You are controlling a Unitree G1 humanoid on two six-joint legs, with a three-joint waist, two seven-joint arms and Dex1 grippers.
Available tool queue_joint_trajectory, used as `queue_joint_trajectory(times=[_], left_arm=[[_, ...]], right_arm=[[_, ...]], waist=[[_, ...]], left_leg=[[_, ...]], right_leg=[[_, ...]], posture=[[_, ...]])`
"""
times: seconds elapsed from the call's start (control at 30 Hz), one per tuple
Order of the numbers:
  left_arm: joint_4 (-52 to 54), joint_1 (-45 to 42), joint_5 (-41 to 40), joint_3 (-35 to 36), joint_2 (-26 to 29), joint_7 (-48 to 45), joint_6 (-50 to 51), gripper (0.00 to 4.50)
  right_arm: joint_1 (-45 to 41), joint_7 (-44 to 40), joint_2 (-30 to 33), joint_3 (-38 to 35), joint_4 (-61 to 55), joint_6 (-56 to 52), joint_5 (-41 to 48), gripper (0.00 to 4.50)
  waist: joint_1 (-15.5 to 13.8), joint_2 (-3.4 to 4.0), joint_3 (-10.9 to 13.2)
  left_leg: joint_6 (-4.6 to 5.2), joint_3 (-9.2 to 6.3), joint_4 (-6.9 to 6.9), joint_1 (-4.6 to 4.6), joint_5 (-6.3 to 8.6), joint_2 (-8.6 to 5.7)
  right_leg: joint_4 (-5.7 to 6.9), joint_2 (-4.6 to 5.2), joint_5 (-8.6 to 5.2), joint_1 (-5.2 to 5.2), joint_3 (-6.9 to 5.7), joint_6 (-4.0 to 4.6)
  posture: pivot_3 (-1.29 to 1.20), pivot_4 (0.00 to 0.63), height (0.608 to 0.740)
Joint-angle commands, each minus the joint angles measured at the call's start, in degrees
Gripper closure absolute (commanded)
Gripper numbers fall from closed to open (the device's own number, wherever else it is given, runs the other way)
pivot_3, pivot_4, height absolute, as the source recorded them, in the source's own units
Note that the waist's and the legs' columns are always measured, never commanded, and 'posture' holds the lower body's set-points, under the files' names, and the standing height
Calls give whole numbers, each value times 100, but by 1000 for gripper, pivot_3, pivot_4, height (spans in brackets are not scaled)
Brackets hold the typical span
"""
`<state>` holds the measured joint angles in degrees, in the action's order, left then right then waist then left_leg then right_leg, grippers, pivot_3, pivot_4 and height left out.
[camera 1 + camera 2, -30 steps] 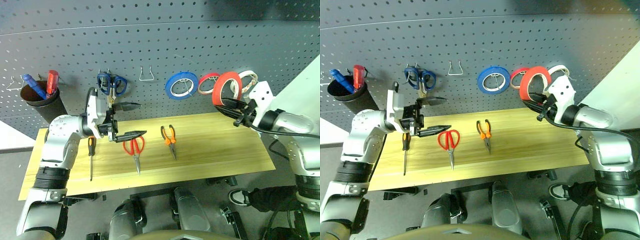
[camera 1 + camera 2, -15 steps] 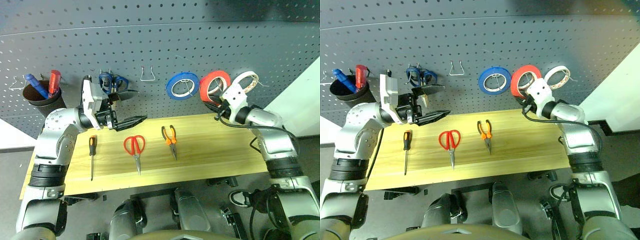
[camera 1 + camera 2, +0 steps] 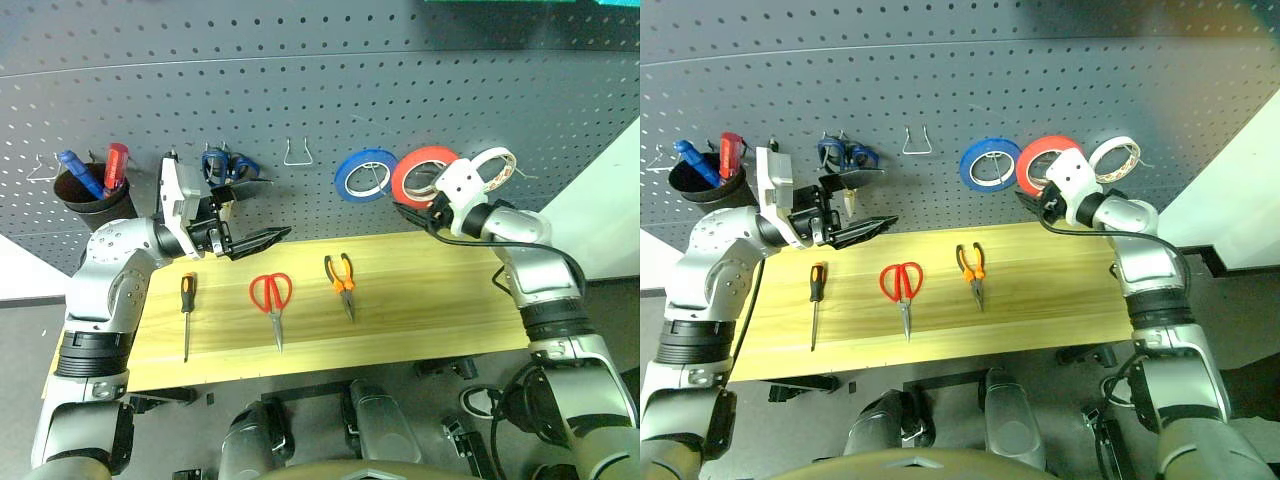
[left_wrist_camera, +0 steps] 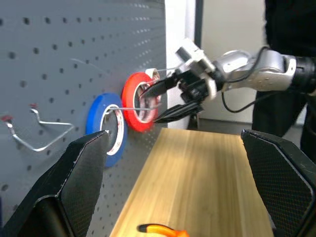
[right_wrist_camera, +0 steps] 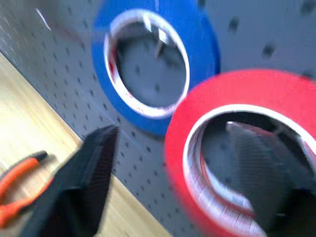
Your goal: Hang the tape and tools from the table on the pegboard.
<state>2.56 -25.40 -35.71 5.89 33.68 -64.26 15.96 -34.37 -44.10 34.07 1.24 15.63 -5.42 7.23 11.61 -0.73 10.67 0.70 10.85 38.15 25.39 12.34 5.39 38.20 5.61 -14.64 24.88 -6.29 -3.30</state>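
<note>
Right gripper (image 4: 165,101) at red tape (image 3: 422,172), jaws spread, one finger inside ring.

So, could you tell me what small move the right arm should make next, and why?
Probably draw the right gripper straight back from the pegboard. Its jaws stand open around the red tape, which now sits against the board between the blue roll and the white roll, one finger still inside the ring. Backing out straight should avoid dragging the tape off.
</note>
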Motion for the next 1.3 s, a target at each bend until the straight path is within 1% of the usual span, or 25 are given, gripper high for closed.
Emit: queue_joint_trajectory(times=[0.03,0.17,0.27,0.37,0.67,0.8,0.9,0.97,1.07,1.1,1.17,1.3], left_arm=[[241,166,-123,131,71,-90,43,0],[254,272,-121,144,111,-182,94,0],[220,310,-15,109,168,-249,80,0],[143,377,175,63,233,-217,-22,0],[214,844,653,-109,368,-52,-42,0],[190,1148,1030,-247,277,241,-192,0],[181,1309,1071,-276,208,317,-187,0],[3,1390,1309,-333,173,409,-411,0],[-86,1489,1443,-380,173,397,-597,0],[-160,1559,1645,-462,271,357,-781,0],[-303,1641,1885,-539,383,305,-1055,0],[-674,1712,2029,-516,514,121,-1487,0]], right_arm=[[242,-589,465,-401,-1046,-655,655,144],[517,-1081,990,-512,-1863,-1620,1186,144],[615,-1191,1156,-553,-2172,-2120,1441,144],[749,-1299,1327,-361,-2367,-2975,1633,144],[1140,-1147,1167,200,-2534,-3546,1490,62],[1211,-910,988,422,-2631,-3884,1483,62],[1076,-498,779,629,-2453,-4265,1272,62],[911,-194,546,760,-2208,-4721,1187,62],[535,194,47,537,-1956,-5696,1454,62],[361,345,-146,453,-1862,-5985,1498,62],[107,620,-412,350,-1732,-6381,1505,62],[-351,1144,-868,333,-1300,-6978,1380,62]], waist=[[-10,-1,-7],[-16,-2,-38],[-2,-7,-104],[-8,-4,-138],[-61,-3,-158],[-156,-3,-163],[-220,-6,-164],[-280,-6,-166],[-311,-6,-166],[-309,-6,-166],[-309,-5,-165],[-384,-3,-163]], left_leg=[[0,0,0,-1,0,0],[0,-2,2,-1,0,0],[0,-3,-2,-3,1,0],[0,-4,-3,-4,2,1],[0,-4,-4,-4,2,1],[0,-3,-1,-4,3,2],[2,-4,0,-3,5,2],[3,-3,1,-3,6,3],[4,-2,1,-2,7,4],[4,-3,1,-1,7,7],[6,-2,0,-1,8,10],[37,-2,-2,4,27,21]], right_leg=[[0,0,0,-1,0,-1],[1,0,0,-2,-2,0],[0,-1,-1,-1,-2,1],[-1,-3,-2,-2,-3,2],[-1,-2,-2,-1,-3,3],[-1,-1,-2,-1,-2,4],[-1,1,-1,-1,-2,5],[-1,2,0,1,-2,7],[0,2,3,4,-2,13],[0,3,4,5,-3,13],[0,3,4,7,-3,14],[0,4,3,14,-3,17]], posture=[[-201,74,730],[-211,76,730],[-212,74,730],[-203,75,730],[-181,84,730],[-175,92,730],[-170,98,730],[-169,101,730],[-165,116,730],[-160,124,730],[-155,133,730],[-134,168,730]])
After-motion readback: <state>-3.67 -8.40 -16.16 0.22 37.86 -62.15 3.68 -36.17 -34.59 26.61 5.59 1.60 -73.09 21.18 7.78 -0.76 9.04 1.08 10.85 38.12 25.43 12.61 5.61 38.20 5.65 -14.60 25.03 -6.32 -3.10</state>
